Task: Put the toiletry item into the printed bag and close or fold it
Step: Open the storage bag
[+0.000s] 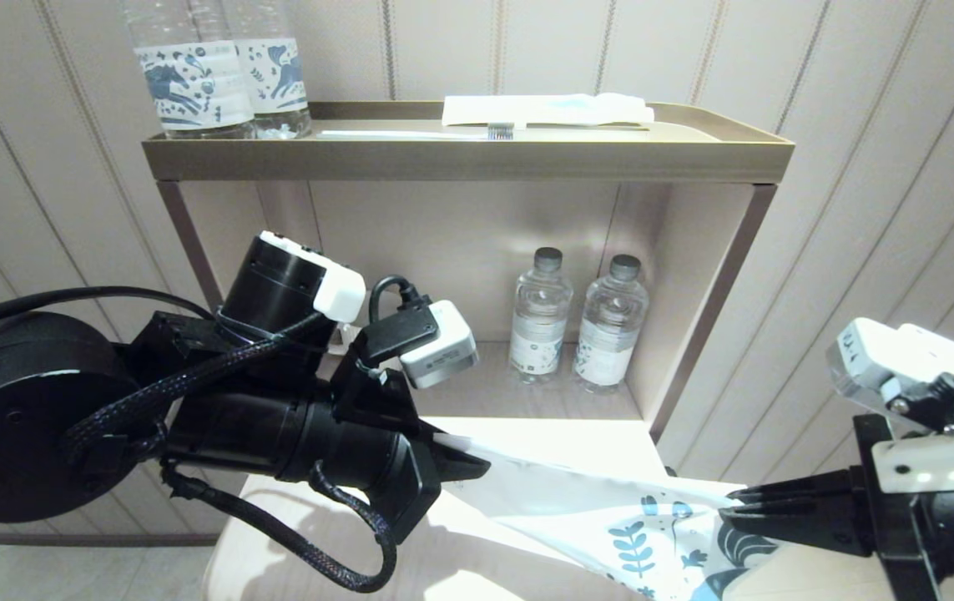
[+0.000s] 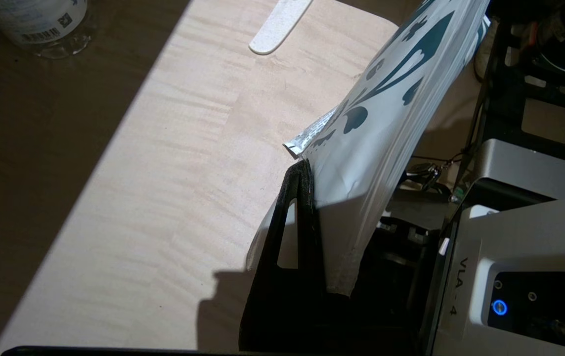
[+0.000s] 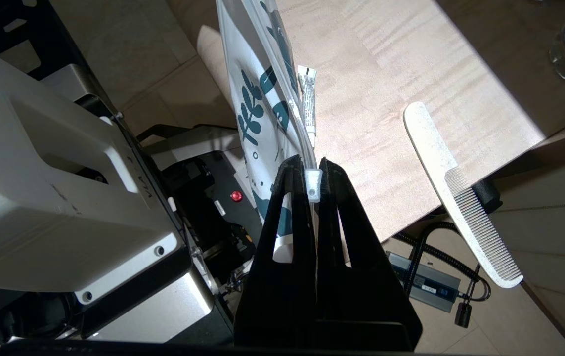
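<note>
Both pincers, left gripper (image 1: pixel 464 461) and right gripper (image 1: pixel 735 501), clench the printed bag (image 1: pixel 610 522) stretched lengthwise between them, while only wrist views show the comb (image 3: pixel 455 198) overhanging the table (image 3: pixel 391 74) edge.

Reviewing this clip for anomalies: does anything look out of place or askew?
Yes. The white comb lies half off the table edge, its toothed end overhanging the floor. A small tube lies on the table below the printed bag, held between left pincer and right pincer.

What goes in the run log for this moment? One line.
left gripper: shut on bag | right gripper: shut on bag | bag: held above table
</note>
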Tool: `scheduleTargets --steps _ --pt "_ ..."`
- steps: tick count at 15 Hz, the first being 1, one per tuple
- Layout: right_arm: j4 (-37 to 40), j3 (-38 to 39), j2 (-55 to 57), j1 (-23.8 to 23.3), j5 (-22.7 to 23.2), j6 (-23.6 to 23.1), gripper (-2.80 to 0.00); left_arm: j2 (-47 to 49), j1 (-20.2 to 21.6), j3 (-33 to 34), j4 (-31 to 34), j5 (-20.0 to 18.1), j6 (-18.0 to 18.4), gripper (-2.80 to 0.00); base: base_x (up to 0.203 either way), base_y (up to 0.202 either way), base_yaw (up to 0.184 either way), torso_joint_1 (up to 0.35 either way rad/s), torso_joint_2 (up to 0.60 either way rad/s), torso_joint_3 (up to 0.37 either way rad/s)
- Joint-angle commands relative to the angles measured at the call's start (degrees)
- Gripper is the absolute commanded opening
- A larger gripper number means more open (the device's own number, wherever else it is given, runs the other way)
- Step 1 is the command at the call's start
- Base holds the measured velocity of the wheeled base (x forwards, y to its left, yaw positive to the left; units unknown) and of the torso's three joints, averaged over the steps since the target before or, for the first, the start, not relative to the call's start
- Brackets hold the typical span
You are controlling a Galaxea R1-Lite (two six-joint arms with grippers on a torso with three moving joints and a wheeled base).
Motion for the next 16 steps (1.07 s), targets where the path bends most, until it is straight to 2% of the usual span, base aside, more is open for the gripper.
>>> scheduleTargets --steps 1,10,16 --pt "0.1 0.5 -0.5 0.0 0.2 -0.1 -2.80 0.1 0.0 0.1 0.0 -0.2 0.2 -2.80 0.000 0.000 0.000 0.000 0.00 0.000" --pt "-0.4 0.5 1.4 0.6 0.2 -0.2 -2.80 1.9 -0.9 -1.3 0.0 -1.4 0.1 -2.80 0.000 0.000 0.000 0.000 0.00 0.000" --pt "-0.8 -5.9 8.1 2.4 0.4 -0.1 -2.80 3.3 -2.0 -1.2 -1.7 -1.3 0.3 -2.80 0.000 0.000 0.000 0.000 0.00 0.000"
